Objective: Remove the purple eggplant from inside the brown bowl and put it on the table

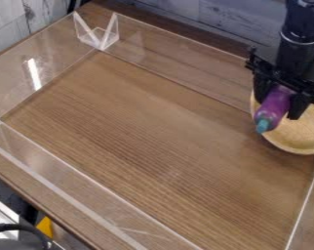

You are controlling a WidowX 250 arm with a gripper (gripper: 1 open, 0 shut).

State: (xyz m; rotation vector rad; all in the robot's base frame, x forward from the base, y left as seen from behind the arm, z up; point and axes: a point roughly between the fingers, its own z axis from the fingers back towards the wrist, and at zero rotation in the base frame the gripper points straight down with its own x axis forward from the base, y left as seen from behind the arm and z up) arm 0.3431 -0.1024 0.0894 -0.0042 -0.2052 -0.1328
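1. The worktop (134, 137) is spreading across most of the view, its bare wood lying to the left of the bowl in the picture. The step in hand, as I judge it, is carrying the eggplant out over the bowl's edge, and that open wood is offering the easiest landing; aiming well inside it, away from the clear walls, is the sound choice.
2. The robot arm (300, 44) is reaching in from the upper right. Doing this well means lifting first, then travelling sideways smoothly, since a sudden swing could be twisting the toy loose.
3. The brown bowl (300, 135) is sitting at the right side, beneath the claw. Its thick rim is the thing to be clearing: the low end of the toy needs to be passing above it, as a knock there could be tipping the bowl or turning the load.
4. The claw (278, 90) is closing on the purple eggplant (273, 109), gripping it near its upper end.
5. The eggplant is hanging at a slant over the bowl's near-left edge, teal cap downward; whether it is touching the rim, I cannot tell. Lowering gently until it is resting on the wood, then releasing, should be keeping it from rolling.
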